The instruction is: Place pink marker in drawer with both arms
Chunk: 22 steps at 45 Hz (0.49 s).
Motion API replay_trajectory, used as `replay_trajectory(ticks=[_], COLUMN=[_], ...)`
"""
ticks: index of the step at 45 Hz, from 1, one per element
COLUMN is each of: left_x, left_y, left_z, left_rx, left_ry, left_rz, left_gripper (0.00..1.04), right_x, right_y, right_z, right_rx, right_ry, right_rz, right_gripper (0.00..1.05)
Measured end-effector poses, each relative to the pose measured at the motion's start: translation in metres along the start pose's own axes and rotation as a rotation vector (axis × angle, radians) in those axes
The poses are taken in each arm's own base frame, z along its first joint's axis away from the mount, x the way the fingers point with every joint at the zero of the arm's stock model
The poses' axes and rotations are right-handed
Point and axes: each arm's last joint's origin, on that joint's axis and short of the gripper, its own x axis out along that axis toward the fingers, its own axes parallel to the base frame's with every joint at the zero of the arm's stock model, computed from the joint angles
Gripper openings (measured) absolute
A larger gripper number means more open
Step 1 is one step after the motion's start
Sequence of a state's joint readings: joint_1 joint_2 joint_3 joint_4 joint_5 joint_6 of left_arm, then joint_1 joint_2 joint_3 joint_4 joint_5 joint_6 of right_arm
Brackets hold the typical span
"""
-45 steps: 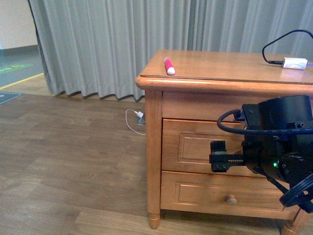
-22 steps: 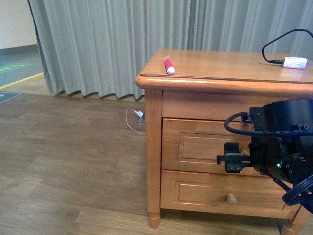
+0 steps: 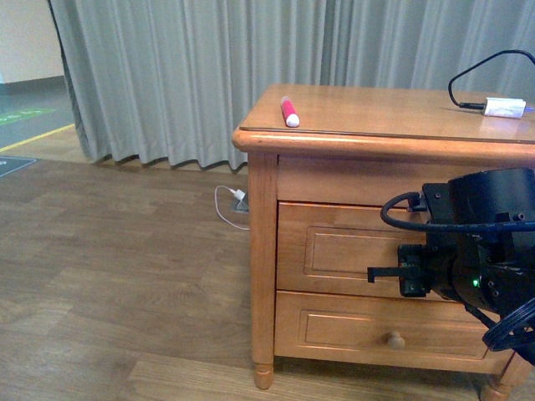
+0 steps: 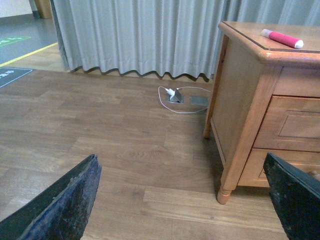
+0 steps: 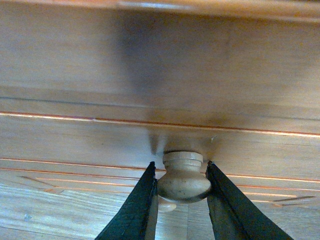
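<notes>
Near: I read the right gripper (image 5: 180,166) clamped on the drawer's (image 3: 351,251) knob (image 5: 183,179), the left gripper (image 4: 181,160) wide open and empty; far: the pink marker (image 3: 289,111) lies front-to-back at the counter's (image 3: 376,109) front-left corner, likely nearer the left arm.

pink marker (image 3: 288,111) with white end; honey wooden drawer (image 3: 334,251); grey curtain (image 3: 192,75).

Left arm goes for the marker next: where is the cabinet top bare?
Bare wood runs between the pink marker near the left edge and the white charger far right. Crowded only at the drawer front, where the right gripper grips the knob.
</notes>
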<state>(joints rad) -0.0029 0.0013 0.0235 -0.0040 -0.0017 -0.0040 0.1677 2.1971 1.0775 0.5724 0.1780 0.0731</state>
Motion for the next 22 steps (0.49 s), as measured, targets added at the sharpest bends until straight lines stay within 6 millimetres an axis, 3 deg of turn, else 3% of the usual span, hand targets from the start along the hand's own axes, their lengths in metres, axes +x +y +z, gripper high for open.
replay_trajectory(ticks=[10, 22], left_x=[0.0, 0.0], left_y=[0.0, 0.0], left_z=[0.0, 0.0], left_rx=[0.0, 0.0], left_ry=[0.0, 0.0], left_rz=[0.0, 0.0], left_gripper=[0.99, 0.99], right_x=[-0.019, -0.065], right_y=[-0.005, -0.012], right_z=[-0.006, -0.025], right_rx=[-0.001, 0.001], right_ry=[0.024, 0.098], right_rz=[0.033, 0.063], right_gripper=[0.22, 0.22])
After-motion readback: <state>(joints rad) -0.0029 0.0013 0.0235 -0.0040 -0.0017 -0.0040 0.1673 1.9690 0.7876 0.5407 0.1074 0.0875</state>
